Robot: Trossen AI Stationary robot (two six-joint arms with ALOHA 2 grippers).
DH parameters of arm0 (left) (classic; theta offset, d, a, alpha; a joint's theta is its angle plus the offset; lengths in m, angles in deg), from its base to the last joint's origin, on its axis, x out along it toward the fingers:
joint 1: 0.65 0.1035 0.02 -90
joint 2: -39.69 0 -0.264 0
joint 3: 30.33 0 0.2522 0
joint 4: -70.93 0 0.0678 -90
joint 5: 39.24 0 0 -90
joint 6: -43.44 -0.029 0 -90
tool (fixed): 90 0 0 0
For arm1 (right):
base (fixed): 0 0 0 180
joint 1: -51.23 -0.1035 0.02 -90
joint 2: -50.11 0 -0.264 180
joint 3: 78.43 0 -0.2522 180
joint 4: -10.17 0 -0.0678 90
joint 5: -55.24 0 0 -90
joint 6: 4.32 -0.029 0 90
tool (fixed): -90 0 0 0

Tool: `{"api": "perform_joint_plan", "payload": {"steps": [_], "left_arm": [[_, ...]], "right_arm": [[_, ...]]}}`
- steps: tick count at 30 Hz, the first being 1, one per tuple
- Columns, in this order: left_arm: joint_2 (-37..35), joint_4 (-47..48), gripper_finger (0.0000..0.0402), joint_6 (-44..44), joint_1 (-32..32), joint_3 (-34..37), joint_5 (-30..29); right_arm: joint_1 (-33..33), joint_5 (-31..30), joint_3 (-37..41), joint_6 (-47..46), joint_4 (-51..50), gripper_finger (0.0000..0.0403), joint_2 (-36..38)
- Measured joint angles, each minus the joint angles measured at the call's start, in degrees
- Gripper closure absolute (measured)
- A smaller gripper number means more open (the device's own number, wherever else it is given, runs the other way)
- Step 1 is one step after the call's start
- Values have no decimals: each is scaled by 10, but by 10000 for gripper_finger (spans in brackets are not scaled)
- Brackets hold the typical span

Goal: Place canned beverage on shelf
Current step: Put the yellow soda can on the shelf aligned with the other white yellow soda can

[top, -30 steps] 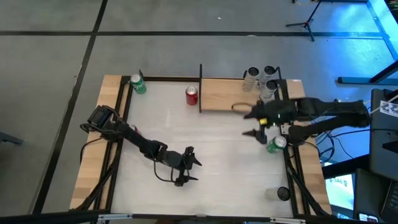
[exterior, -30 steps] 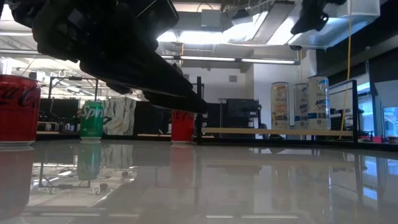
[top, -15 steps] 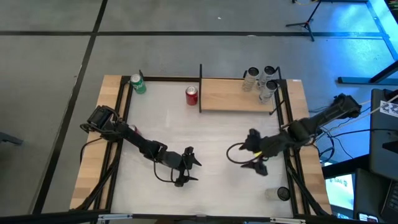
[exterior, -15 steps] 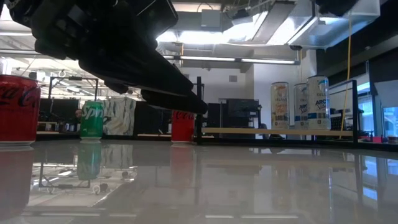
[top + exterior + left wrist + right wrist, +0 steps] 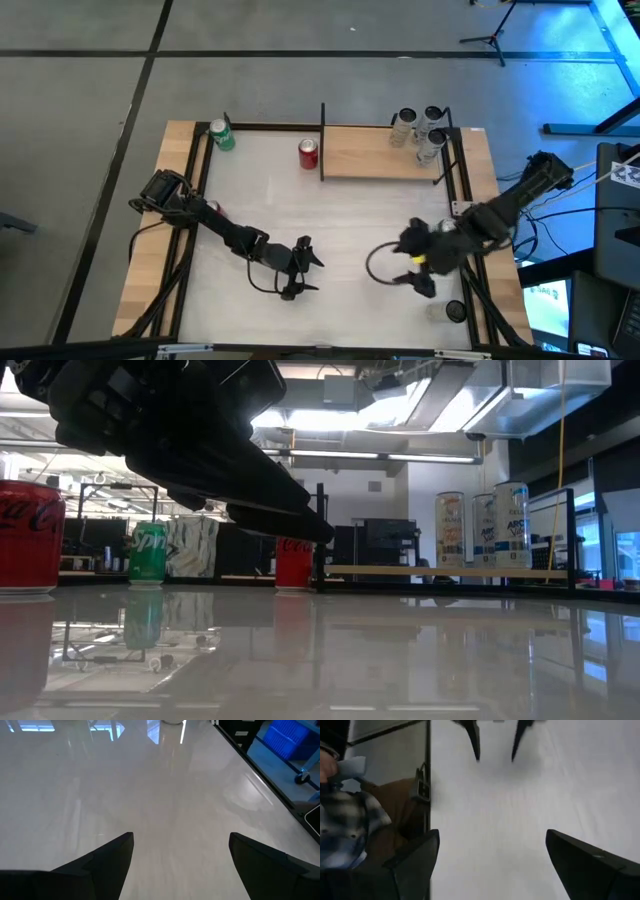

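Table (image 5: pixel 340 215): a large white tabletop with pale wooden strips along its left and right edges; its glossy surface mirrors the cans in the low view.
Shelf (image 5: pixel 370 162): a pale wooden board framed by thin black uprights, at the far edge of the table, right of centre; in the low view it shows as a thin raised plank (image 5: pixel 430 571).
Left arm: reaches in from the table's left edge toward the near middle; it fills the upper left of the low view as a dark mass.
Left gripper (image 5: pixel 300 268): low over the white top in the near middle, its two dark fingers (image 5: pixel 107 857) spread wide apart with only bare table between them, gripping nothing.
Right arm: comes in from the right edge, bent down toward the near right part of the table.
Right gripper (image 5: pixel 418 270): over the near right of the tabletop, fingers (image 5: pixel 415 857) parted wide and empty.
Three tall pale cans (image 5: pixel 420 128): standing upright in a tight cluster on the far right end of the shelf; also seen at the right of the low view (image 5: pixel 480 530).
Red can (image 5: pixel 308 152): upright on the tabletop just left of the shelf's left upright.
Green can (image 5: pixel 221 134): upright at the far left corner of the table, well apart from the red can.
Second red can (image 5: pixel 30 537): partly seen beside the left arm in the high view, and in the low view, at its left edge and close to the camera.
Pale can with a dark end (image 5: pixel 453 311): at the near right corner, just beside the right gripper.
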Motion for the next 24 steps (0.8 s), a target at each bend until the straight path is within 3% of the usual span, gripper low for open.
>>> {"api": "perform_joint_plan", "payload": {"steps": [14, 24], "left_arm": [[0, 0, 83, -2, 0, 0, 0], [0, 2, 83, -31, 0, 0, 5]], "right_arm": [[-193, 47, -11, -517, -168, 45, 0], [-257, 107, -12, -687, -211, 84, -32]]}}
